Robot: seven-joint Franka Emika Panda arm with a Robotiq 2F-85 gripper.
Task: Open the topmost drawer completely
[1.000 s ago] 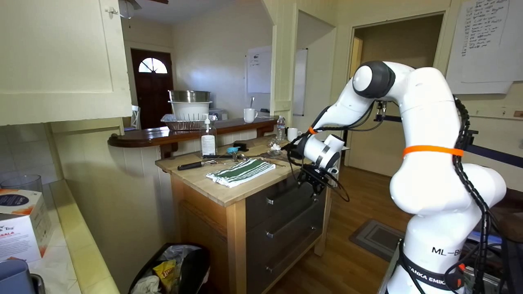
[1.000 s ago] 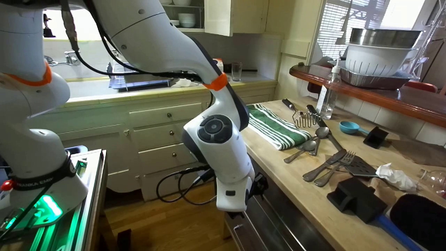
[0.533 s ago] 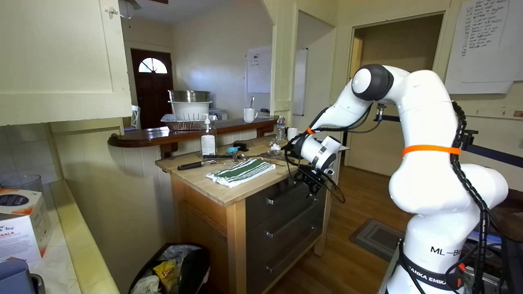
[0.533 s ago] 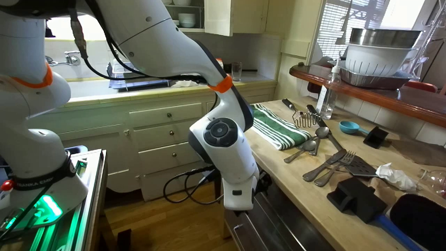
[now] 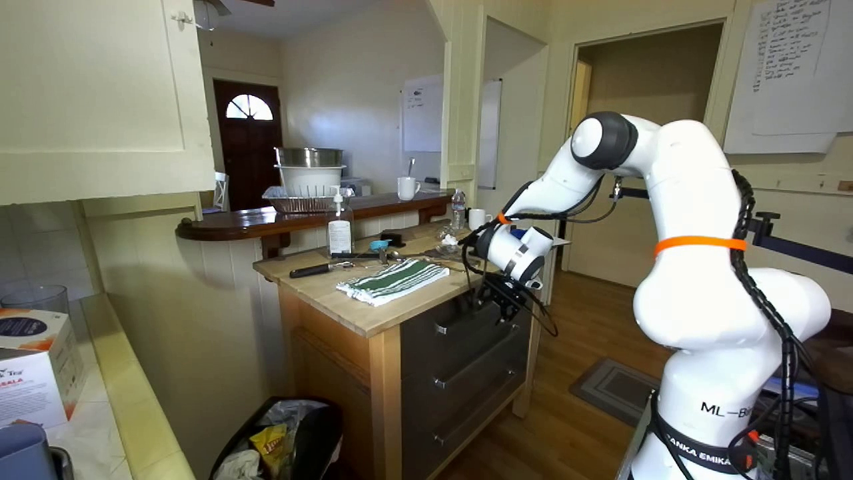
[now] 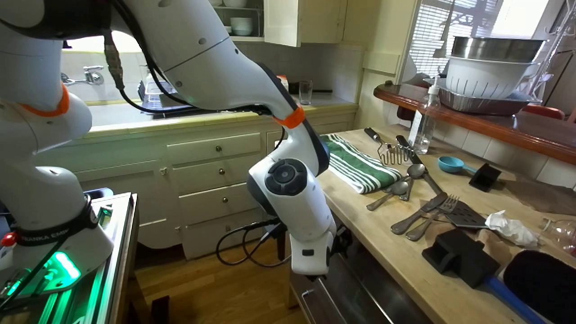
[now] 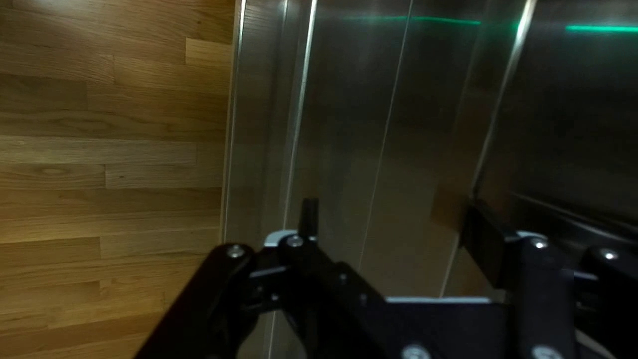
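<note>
Topmost drawer [image 5: 450,342]: wide, shallow, dark grey front, shut, directly beneath the edge of the pale wood worktop [image 5: 320,285]; slim metal handle [image 5: 441,329], partly hidden behind the gripper. Two deeper drawer fronts [image 5: 460,400], dark grey, at 6 o'clock of it. Black gripper [image 7: 391,219], toward 2 o'clock of the topmost drawer in an exterior view: jaws spread and released, dark fronts showing through the gap; in the wrist view one fingertip [image 7: 486,247], at 3 o'clock of the pair, overlaps a bright bar [image 7: 507,72], contact not determinable. Wood floor [image 7: 99,149], at 9 o'clock of that view. White arm [image 5: 706,293], orange-banded, toward 3 o'clock of the drawer. On the worktop, between 10 and 11 o'clock of the drawer: green-and-white striped towel [image 5: 396,281], lying flat; black-handled masher [image 5: 310,271] at its 9 o'clock; clear pump bottle [image 5: 340,230], upright, at its 10 o'clock. In an exterior view, blue measuring cup [image 6: 451,164] at 3 o'clock of the towel; spoons [image 6: 398,188], fork [image 6: 448,205] and crumpled white paper [image 6: 512,228] toward 4 o'clock. Waste bin [image 5: 320,433], black, at 8 o'clock of the drawer. Raised wooden ledge [image 5: 233,229], toward 11 o'clock, bearing a steel bowl [image 5: 310,157] atop a white colander [image 5: 310,180] and, at their 3 o'clock, a white mug [image 5: 406,189].
</note>
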